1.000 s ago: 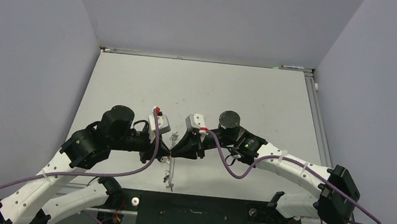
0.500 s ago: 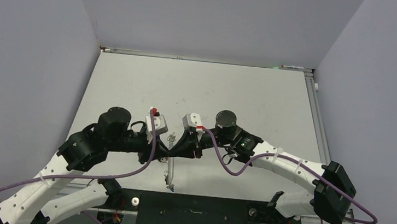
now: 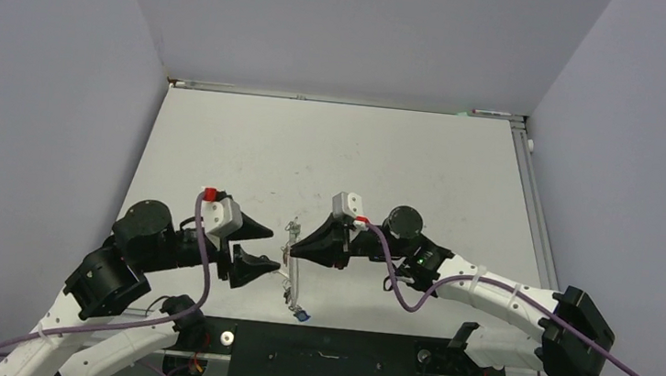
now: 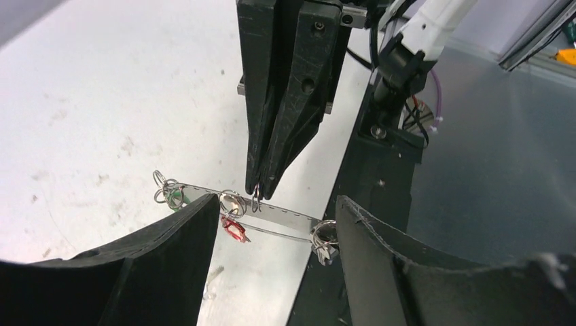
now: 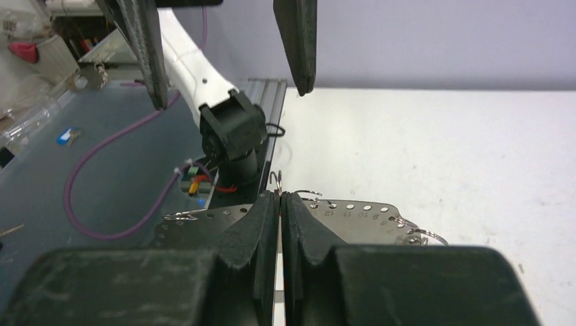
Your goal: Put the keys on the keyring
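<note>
Left gripper (image 3: 276, 248): fingers spread wide, nothing between them. Faces the right gripper tip to tip, just beside it, not touching.
Right gripper (image 4: 259, 189): fingers pressed together, pinching a small split ring (image 4: 256, 201). Can't tell whether the strip behind is caught too.
Gripper count: 2.
Keyring (image 4: 285, 214): 1. Flat grey strip with a row of holes and a thin wire bar just under it. The holes are numbered in the right wrist view.
Keyring place: directly at the right gripper's tips. It runs past them both ways, with the longer part toward the arm bases.
Carried on keyring: everything below, with places given from the right gripper's tips.
Green tag (image 4: 176, 197): 1, at the strip end away from the bases, well apart from the tips, with a couple of small rings bunched on it.
Red tag (image 4: 235, 229): 1, just beside the tips on the green-tag side, hanging under the strip from its own small ring.
Ring cluster (image 4: 324, 243): 1 bunch at the base-side end, with a bare metal piece hanging from it. Too small to tell if that's a key.
Blue tag (image 3: 300, 315): 1, at the base-side end in the top view, touching the strip. Can't tell whether it is attached.
Split rings total: several, exact count unclear.
Table (image 3: 360, 154): white, scuffed, under both grippers.
</note>
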Controlling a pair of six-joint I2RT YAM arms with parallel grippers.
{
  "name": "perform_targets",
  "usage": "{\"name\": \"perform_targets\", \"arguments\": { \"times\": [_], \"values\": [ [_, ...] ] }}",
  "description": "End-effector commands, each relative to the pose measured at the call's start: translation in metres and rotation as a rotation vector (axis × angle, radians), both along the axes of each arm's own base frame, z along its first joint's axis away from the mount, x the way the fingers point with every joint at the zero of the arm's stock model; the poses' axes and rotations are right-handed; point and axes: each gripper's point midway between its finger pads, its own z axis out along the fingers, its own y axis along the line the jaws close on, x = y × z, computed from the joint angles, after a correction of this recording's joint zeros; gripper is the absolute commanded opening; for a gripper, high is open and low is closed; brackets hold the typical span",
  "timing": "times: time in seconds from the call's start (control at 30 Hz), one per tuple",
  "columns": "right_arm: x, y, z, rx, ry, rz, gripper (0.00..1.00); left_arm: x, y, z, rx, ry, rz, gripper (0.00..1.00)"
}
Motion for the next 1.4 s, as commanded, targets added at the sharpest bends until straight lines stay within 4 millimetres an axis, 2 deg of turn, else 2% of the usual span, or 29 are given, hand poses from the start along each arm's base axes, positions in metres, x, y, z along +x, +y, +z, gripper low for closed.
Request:
{"name": "perform_targets", "arguments": {
  "times": [0.0,0.2,0.3,0.37,0.57,0.7,0.93,1.07,1.37],
  "values": [
    [0.0,-0.013,0.074,0.274,-0.112,-0.04,0.05,-0.002,-0.007,0.029,-0.169,-0.127,-0.026,0.59],
    [-0.011,-0.035,0.105,0.46,-0.099,-0.027,0.05,-0.011,-0.007,0.037,-0.341,-0.269,-0.067,0.52],
    [-0.019,-0.044,0.115,0.544,-0.06,0.004,0.05,-0.014,-0.008,0.034,-0.399,-0.314,-0.082,0.48],
    [-0.025,-0.048,0.121,0.585,-0.039,0.036,0.05,-0.015,-0.008,0.039,-0.443,-0.355,-0.086,0.45],
    [-0.036,-0.052,0.126,0.633,-0.007,0.112,0.05,-0.014,-0.01,0.039,-0.495,-0.394,-0.094,0.34],
    [-0.031,-0.046,0.121,0.625,0.023,0.108,0.05,-0.019,-0.01,0.042,-0.526,-0.417,-0.117,0.27],
    [-0.027,-0.039,0.116,0.629,0.074,0.126,0.05,-0.023,-0.009,0.042,-0.557,-0.426,-0.134,0.24],
    [-0.03,-0.037,0.116,0.646,0.096,0.162,0.05,-0.021,-0.01,0.039,-0.548,-0.416,-0.133,0.19],
    [-0.034,-0.033,0.118,0.65,0.098,0.189,0.05,-0.015,-0.014,0.029,-0.506,-0.385,-0.127,0.19]
  ]
}}
